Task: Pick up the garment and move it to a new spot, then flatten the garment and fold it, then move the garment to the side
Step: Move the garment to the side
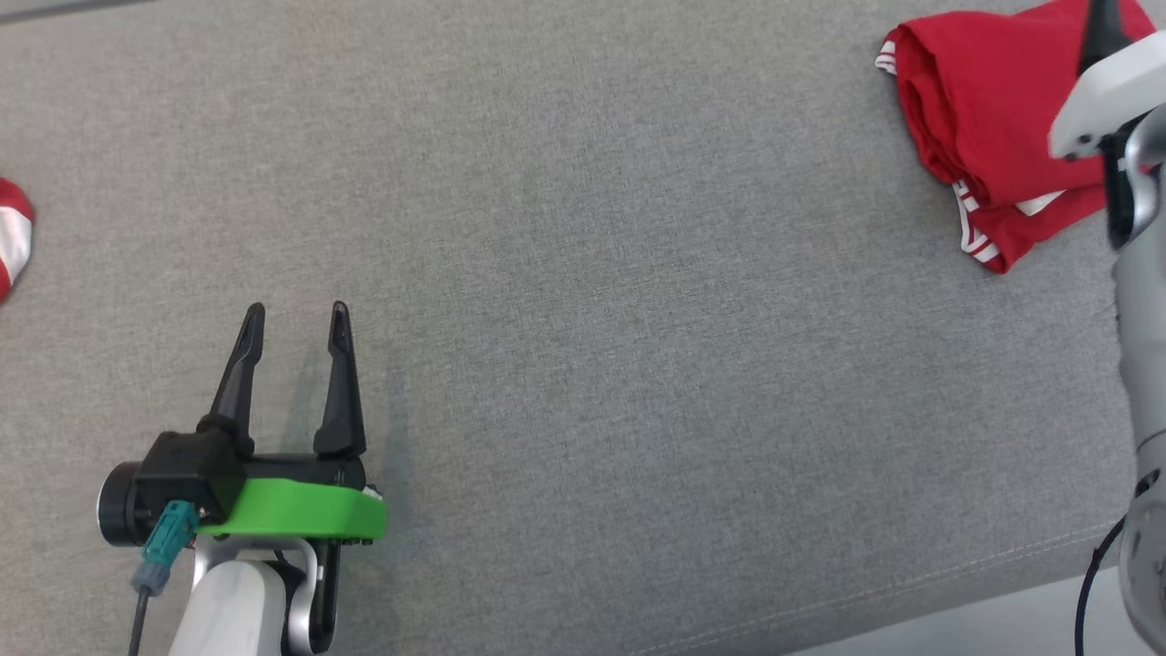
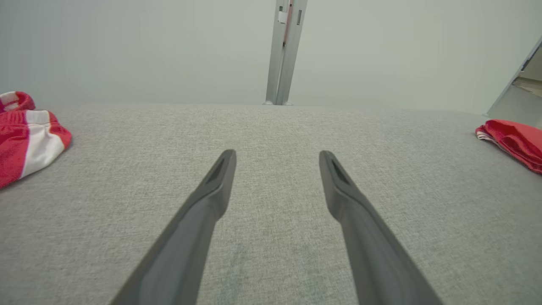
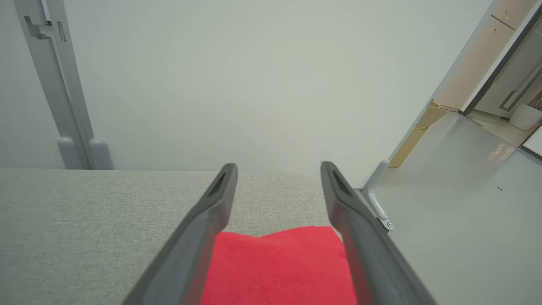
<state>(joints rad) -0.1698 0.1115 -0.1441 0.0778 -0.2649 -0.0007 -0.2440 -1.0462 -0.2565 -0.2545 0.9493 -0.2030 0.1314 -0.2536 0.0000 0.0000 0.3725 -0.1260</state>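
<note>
The garment (image 1: 984,118) is red with white stripes along its hem and lies folded in a compact bundle at the far right of the grey fabric table (image 1: 592,273). My right gripper (image 3: 278,169) hovers just over it, open, with the red cloth (image 3: 279,267) lying flat below and between its fingers and nothing gripped. The pale right arm (image 1: 1107,100) covers the bundle's right side in the head view. My left gripper (image 1: 296,319) rests open and empty near the front left, far from the garment (image 2: 514,142).
A second red and white cloth (image 1: 11,232) lies at the table's left edge (image 2: 25,135). The table's right edge carries a metal bracket (image 3: 377,199), with floor beyond. A grey post (image 2: 283,51) stands behind the table against the wall.
</note>
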